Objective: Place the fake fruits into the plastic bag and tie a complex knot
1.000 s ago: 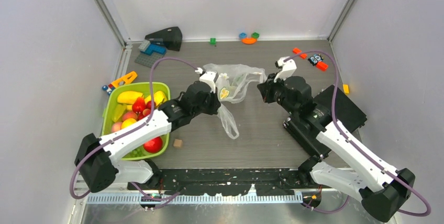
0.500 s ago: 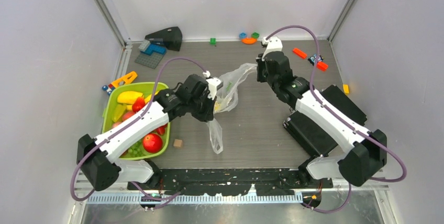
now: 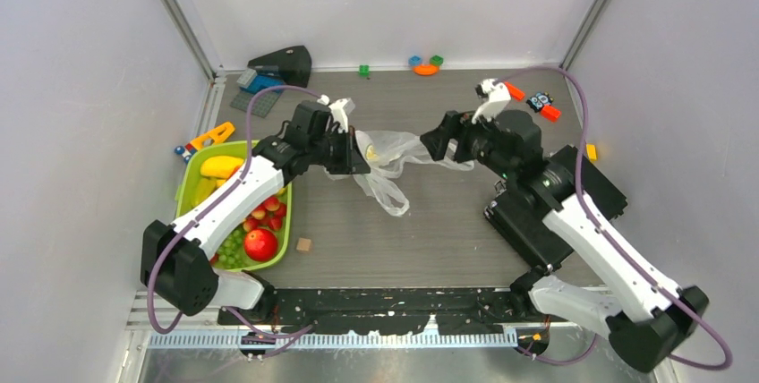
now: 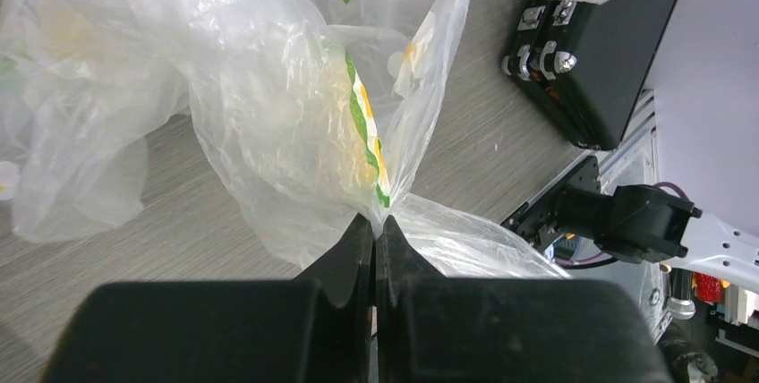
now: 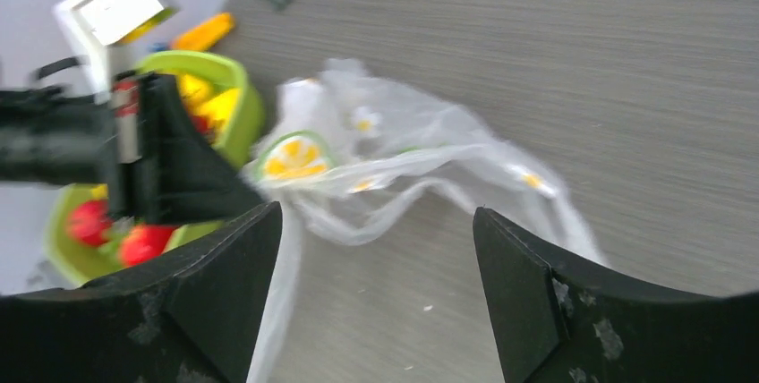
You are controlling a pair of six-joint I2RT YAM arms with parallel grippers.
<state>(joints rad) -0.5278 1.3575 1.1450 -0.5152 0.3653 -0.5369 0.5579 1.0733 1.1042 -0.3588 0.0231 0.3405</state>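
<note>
Spreading the mouth of the plastic bag [image 4: 268, 114] is the job. The left gripper [image 4: 376, 220] pinches a fold of film tight, so the right gripper [image 5: 376, 213] (jaws wide, nothing between them) should take the opposite rim and pull gently. The bag lies mid-table, seemingly fruitless. Counted: one bag, one lime-green tray [image 3: 183, 190] holding several yellow fruits, some larger red ones, one grape bunch [image 3: 230, 251], several strawberries [image 3: 268, 213].

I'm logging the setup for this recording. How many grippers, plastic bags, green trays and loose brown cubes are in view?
Grippers: 2 (left gripper, right gripper)
Plastic bag: 1
Green tray: 1
Brown cube: 1
Total: 5
</note>
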